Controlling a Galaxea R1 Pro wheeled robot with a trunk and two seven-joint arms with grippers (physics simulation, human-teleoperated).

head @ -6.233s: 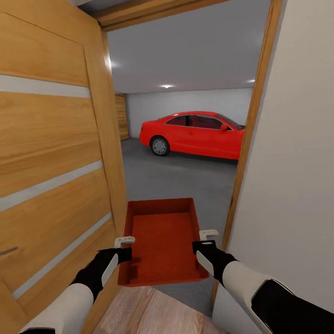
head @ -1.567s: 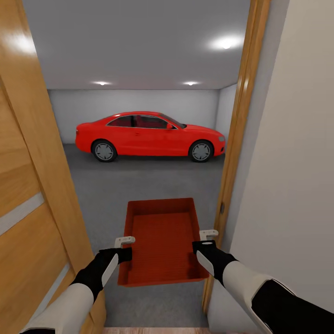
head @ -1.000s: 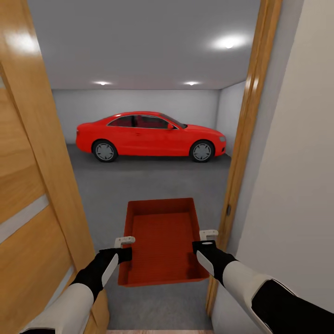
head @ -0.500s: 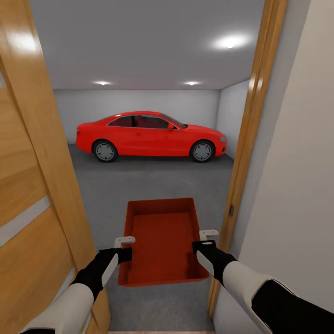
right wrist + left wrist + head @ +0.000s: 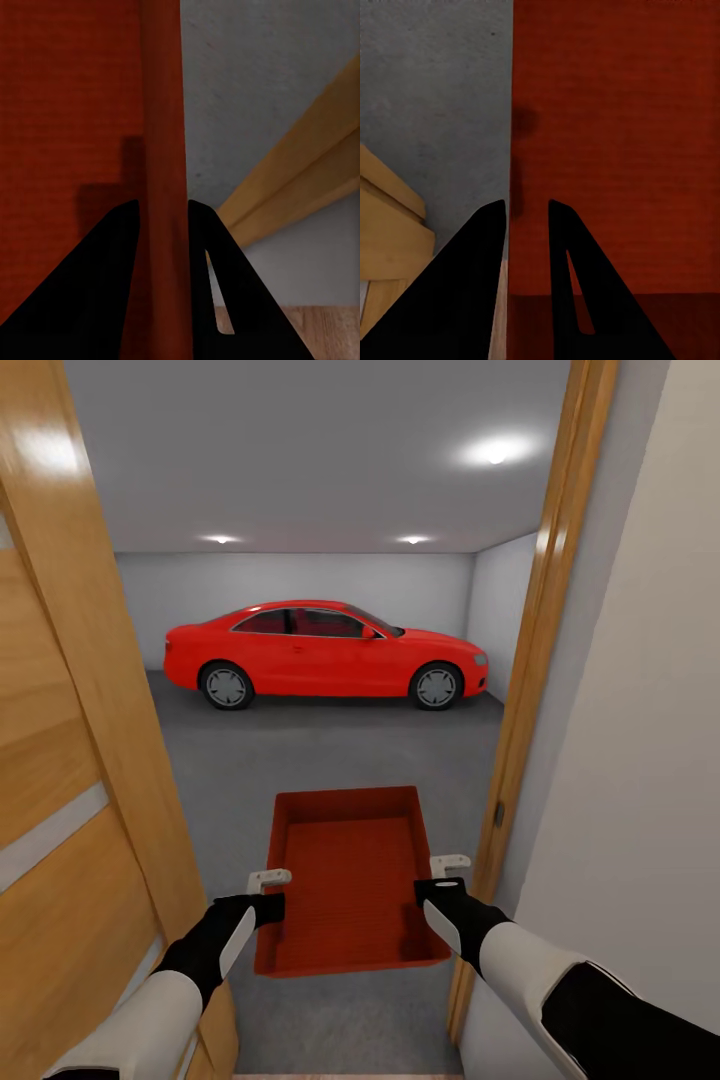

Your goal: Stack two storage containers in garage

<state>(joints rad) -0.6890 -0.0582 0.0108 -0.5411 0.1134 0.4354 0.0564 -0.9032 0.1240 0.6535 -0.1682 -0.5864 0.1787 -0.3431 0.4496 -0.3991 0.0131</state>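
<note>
Left gripper [image 5: 268, 881] and right gripper [image 5: 449, 865] each pinch a side wall of one empty container [image 5: 348, 880], held level in the doorway above grey floor [image 5: 330, 755]. One red car [image 5: 322, 654] beyond.

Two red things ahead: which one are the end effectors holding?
The storage container, the open red bin gripped at both side walls; the red car is parked far across the garage.

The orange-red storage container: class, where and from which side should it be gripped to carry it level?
Grip the storage container on its two long side walls, one hand from each side. The walls are low, straight and thin enough to pinch, as the left hand and right hand do now.
</note>
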